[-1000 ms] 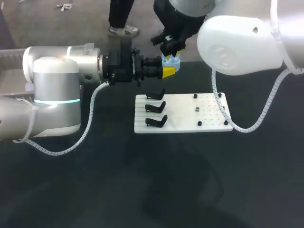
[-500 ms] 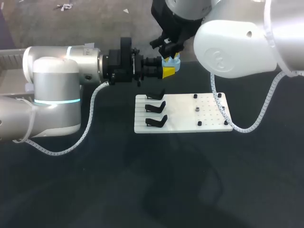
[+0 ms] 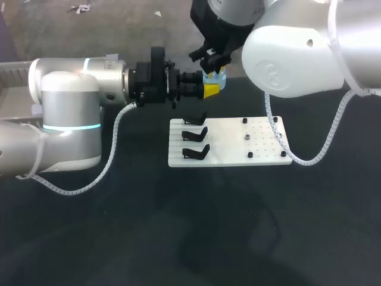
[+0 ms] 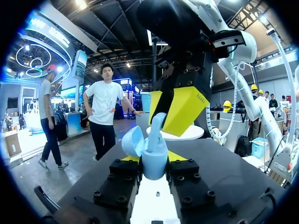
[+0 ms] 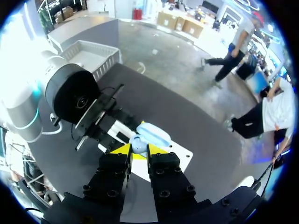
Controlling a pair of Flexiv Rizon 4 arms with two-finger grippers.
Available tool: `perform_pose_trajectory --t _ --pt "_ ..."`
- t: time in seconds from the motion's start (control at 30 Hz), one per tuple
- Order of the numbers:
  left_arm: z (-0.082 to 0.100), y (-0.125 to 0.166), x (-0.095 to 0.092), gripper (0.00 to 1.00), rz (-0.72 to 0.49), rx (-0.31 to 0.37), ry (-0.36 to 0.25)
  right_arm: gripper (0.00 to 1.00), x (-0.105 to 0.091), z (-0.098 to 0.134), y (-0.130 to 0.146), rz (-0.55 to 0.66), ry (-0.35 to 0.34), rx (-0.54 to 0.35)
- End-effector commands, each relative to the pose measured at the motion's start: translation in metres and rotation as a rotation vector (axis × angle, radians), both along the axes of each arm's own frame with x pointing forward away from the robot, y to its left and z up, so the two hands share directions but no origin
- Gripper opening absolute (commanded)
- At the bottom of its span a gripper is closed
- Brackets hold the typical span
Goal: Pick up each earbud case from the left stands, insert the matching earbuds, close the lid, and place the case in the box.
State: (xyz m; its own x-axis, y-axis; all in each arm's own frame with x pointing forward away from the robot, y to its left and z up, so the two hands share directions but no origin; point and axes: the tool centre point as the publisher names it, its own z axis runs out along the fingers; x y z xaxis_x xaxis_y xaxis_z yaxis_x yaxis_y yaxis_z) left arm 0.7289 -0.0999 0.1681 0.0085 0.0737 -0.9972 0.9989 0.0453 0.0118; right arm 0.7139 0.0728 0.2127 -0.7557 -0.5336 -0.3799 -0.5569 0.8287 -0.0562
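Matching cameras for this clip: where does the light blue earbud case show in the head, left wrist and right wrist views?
Head view: earbud case at the table's far edge, beyond the white board, at the left gripper's tips.
Left wrist view: earbud case between that gripper's fingers, lid open.
Right wrist view: earbud case just ahead of the right gripper.
Shared landmark: the left gripper holding it.

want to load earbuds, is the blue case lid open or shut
Open: in the left wrist view its lid stands swung back off the earbud case in the left end effector.
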Motion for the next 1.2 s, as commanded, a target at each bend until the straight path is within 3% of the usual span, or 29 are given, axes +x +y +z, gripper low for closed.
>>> perform_pose_trajectory --t 0.03,1.2 --pt "-0.0009 -0.0002 -0.0021 0.00 0.008 -0.005 -0.005 0.00 0.0030 -0.0014 0.0016 0.002 0.005 -0.001" --pt "-0.0009 -0.0002 -0.0021 0.00 0.008 -0.005 -0.005 0.00 0.0040 -0.0095 0.0029 0.032 0.016 -0.049"
